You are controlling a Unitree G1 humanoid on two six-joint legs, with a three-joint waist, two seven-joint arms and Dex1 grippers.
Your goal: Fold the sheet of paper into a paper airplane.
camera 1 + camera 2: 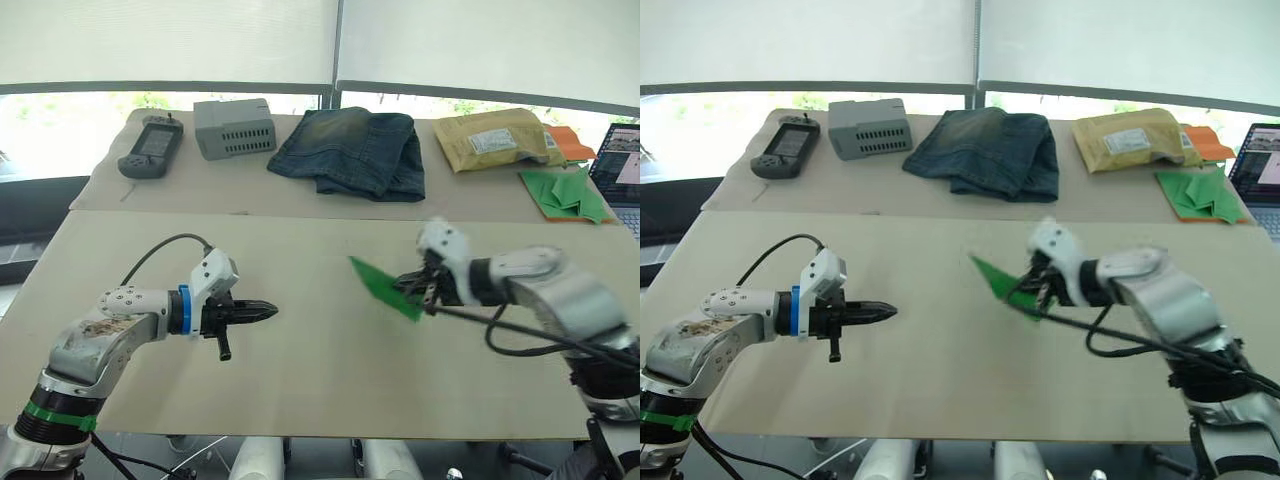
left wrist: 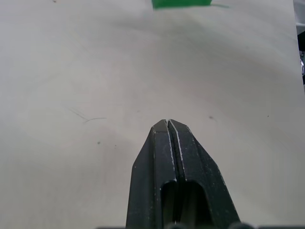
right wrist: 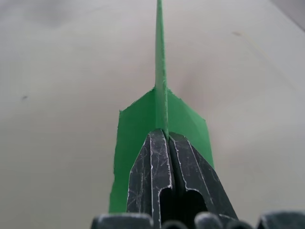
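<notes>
- Left arm: forearm extended over the table, wrist level; left gripper (image 1: 262,312) pointing toward the robot's right, fingers pressed together, holding nothing.
- Right arm: elbow bent, forearm reaching inward; right gripper (image 3: 164,138) clamped on the paper airplane (image 1: 384,288).

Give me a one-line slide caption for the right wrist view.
Right claw shut on the green paper airplane, its keel pinched, above the beige table.

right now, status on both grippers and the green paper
Right gripper shut on the bright green folded paper airplane, held over the table. Left gripper shut, empty, apart from it. Nothing between them.
</notes>
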